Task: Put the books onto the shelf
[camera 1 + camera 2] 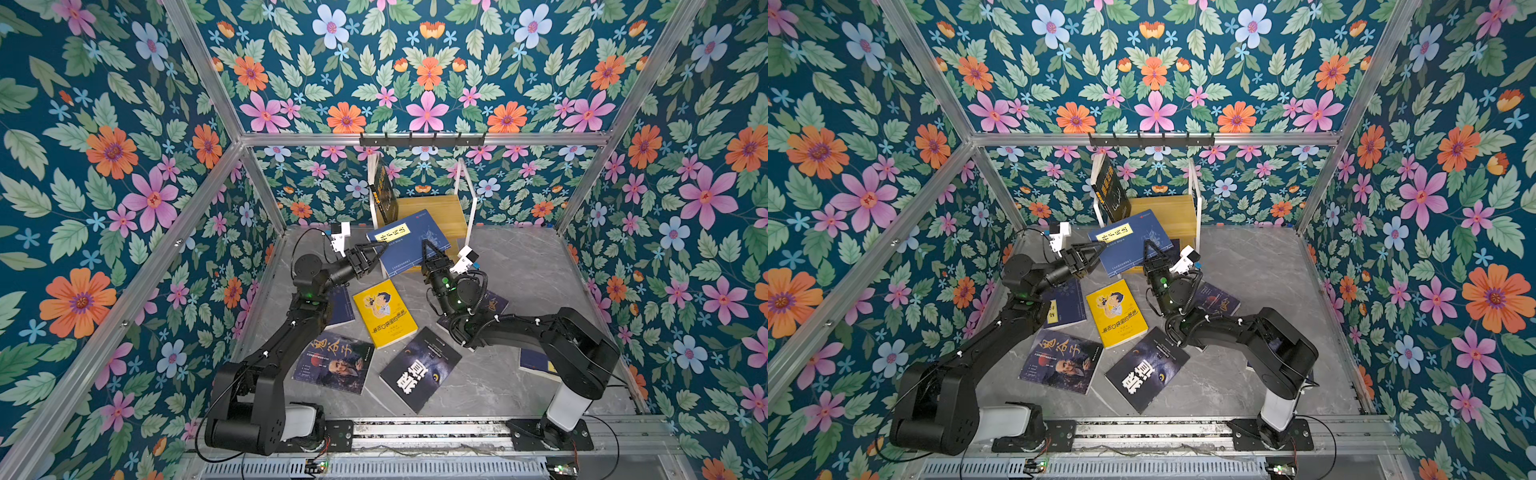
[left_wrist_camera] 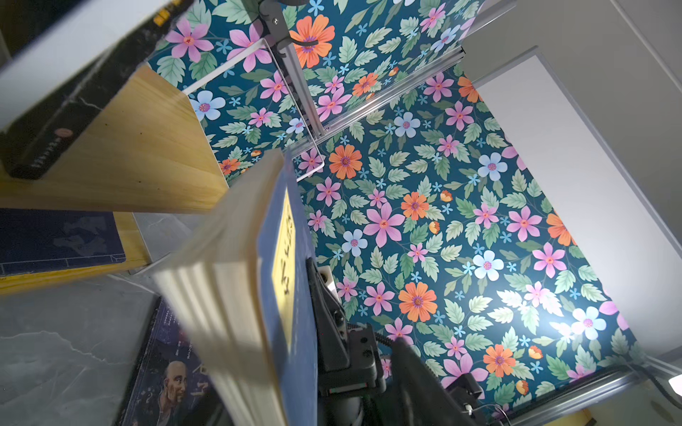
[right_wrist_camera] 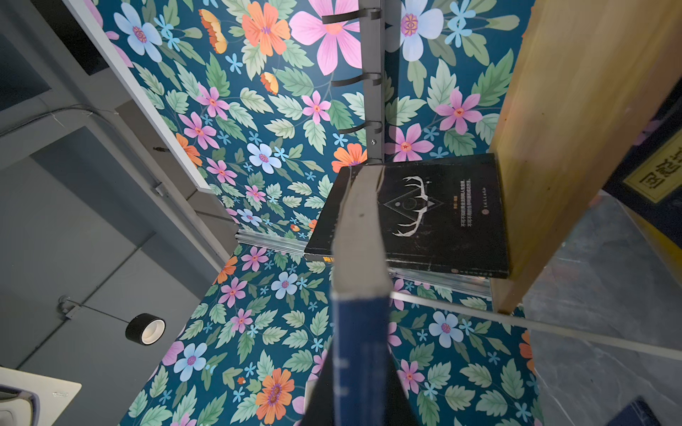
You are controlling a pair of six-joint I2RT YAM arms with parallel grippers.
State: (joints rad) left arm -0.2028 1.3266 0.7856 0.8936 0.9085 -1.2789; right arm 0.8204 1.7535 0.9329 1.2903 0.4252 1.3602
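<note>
We saw the navy book (image 1: 409,243) (image 1: 1131,243) off the table (image 1: 519,270), tilted in the air just in front of the shelf (image 1: 440,208) (image 1: 1165,208), its yellow label facing up. The right gripper (image 1: 429,248) (image 1: 1148,248) was clamped tight on the book's near edge. In the right wrist view that edge (image 3: 363,258) rose from between its fingers.

The left gripper (image 1: 381,246) (image 1: 1100,246) sat at the book's left corner. Its jaws were closed on the book, gripping it.

A black book (image 1: 382,191) (image 3: 435,217) stood at the left end of the shelf's top board, leaning on the white frame. In the left wrist view a second navy book (image 2: 55,239) lay on the lower board.

On the table a yellow book (image 1: 384,311), a portrait book (image 1: 332,361) and a dark book (image 1: 419,368) lay flat near the middle. A third navy book (image 1: 343,309) lay partly under the left arm, and further books showed under the right arm.
</note>
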